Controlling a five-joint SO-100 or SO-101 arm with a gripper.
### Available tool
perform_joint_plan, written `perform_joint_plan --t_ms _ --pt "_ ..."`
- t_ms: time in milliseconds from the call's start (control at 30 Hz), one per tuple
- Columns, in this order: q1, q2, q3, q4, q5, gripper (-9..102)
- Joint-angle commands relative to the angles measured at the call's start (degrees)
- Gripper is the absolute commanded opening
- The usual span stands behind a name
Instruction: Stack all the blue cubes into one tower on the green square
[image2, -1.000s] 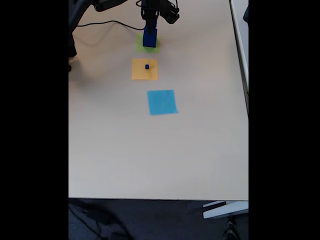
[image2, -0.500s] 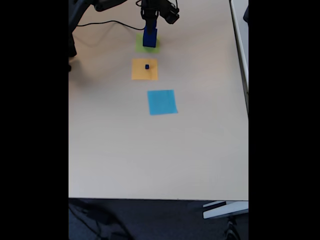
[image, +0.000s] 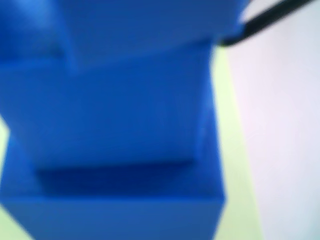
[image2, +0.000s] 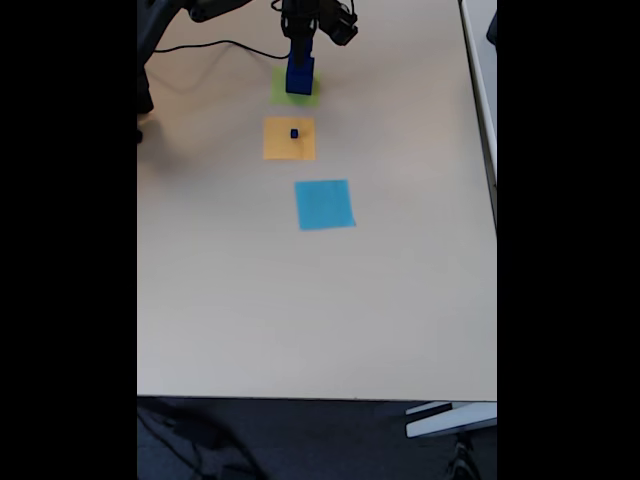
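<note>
A pale beige table (image2: 300, 300) is seen from above in the fixed view, with a strip of dark floor below its near edge. Three flat paper squares are laid on it in a slightly slanted line. The light blue square (image2: 324, 204) is placed nearest the camera, well apart from the others and bare. The orange square (image2: 289, 138) is set beyond it, and the green square (image2: 281, 93) is set beyond that, near the far edge of the table, partly covered.

A tower of blue cubes (image2: 299, 76) is stood upright on the green square. In the wrist view the tower (image: 115, 150) is shown very close and blurred: a wider cube is seen at the bottom, a narrower one is rested on it, and a further blue block is stepped in above; yellow-green paper (image: 230, 150) is visible at the tower's right side and at the lower left corner.

The dark gripper (image2: 301, 40) is positioned directly over the top of the tower in the fixed view; whether its jaws are clamped or released cannot be told. A black cable (image2: 215, 44) is trailed across the table to the left of the arm.

One tiny blue cube (image2: 294, 133) is left on the orange square, near its middle.
</note>
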Motion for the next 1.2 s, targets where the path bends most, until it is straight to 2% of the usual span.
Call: perform_joint_plan --t_ms 0,867,1167 --pt "0.0 0.7 -1.58 0.09 -0.44 17" --pt "0.35 0.0 -2.46 -0.09 -1.32 18" --pt "0.35 0.0 -2.46 -1.14 -2.11 22"
